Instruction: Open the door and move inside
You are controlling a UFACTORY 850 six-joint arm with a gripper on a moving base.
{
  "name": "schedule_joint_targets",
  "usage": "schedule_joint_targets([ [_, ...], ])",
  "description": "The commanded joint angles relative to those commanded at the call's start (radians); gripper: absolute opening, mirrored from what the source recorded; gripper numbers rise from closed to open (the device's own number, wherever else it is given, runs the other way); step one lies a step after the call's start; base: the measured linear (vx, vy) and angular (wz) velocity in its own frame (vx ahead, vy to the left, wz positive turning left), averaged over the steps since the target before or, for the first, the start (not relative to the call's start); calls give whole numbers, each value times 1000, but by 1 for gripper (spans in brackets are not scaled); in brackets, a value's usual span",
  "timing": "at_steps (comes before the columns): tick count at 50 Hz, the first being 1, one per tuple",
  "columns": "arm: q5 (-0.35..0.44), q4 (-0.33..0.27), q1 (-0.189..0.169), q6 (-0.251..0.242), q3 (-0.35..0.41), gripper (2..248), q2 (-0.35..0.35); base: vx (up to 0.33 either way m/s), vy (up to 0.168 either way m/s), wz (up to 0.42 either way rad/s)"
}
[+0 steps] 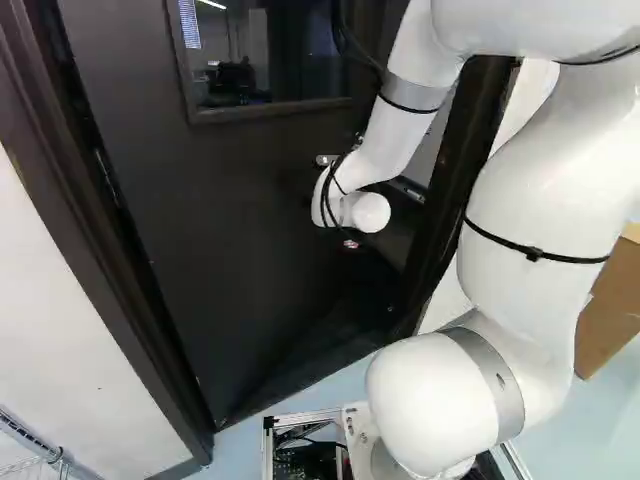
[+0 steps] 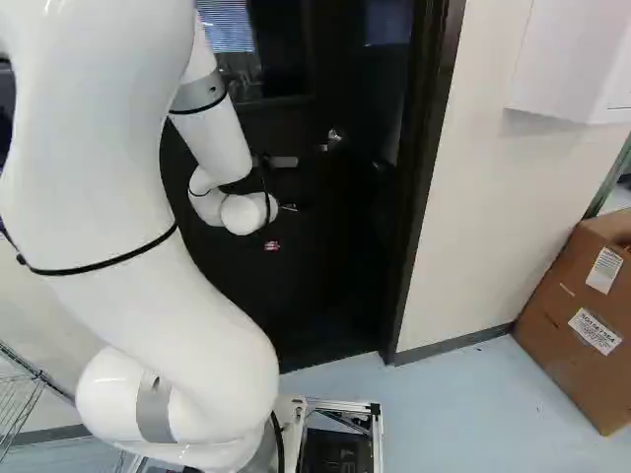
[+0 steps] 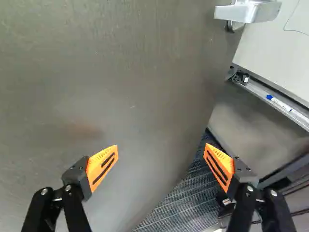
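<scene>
End effector [image 3: 161, 147], one: released, two fingers wide apart, two orange pads [image 3: 103, 166], nothing between them. Door [image 3: 96, 72], one: directly ahead of the end effector, ajar, dark, smooth-faced; contact cannot be told. Presumed heavy and rigid, not fragile, swinging stiffly on its hinges; the plain face likely slippery and ungraspable, so best pushed near its free edge, or taken by the handle. Handle [image 3: 251, 10], one: silver metal, ahead of the end effector, toward the opening. Window [image 1: 265, 55], one: in the door, above the end effector; glass, better avoided. Marker [image 3: 285, 104], one: on a ledge [image 3: 263, 93], one, beyond the door's free edge.
</scene>
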Motion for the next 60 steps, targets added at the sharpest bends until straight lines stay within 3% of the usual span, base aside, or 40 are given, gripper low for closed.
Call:
schedule_joint_targets([
  [18, 0, 40, 15, 0, -51, 247, -46, 0, 0, 0],
  [60, 0, 141, 87, 0, -160, 247, -141, 0, 0, 0],
])
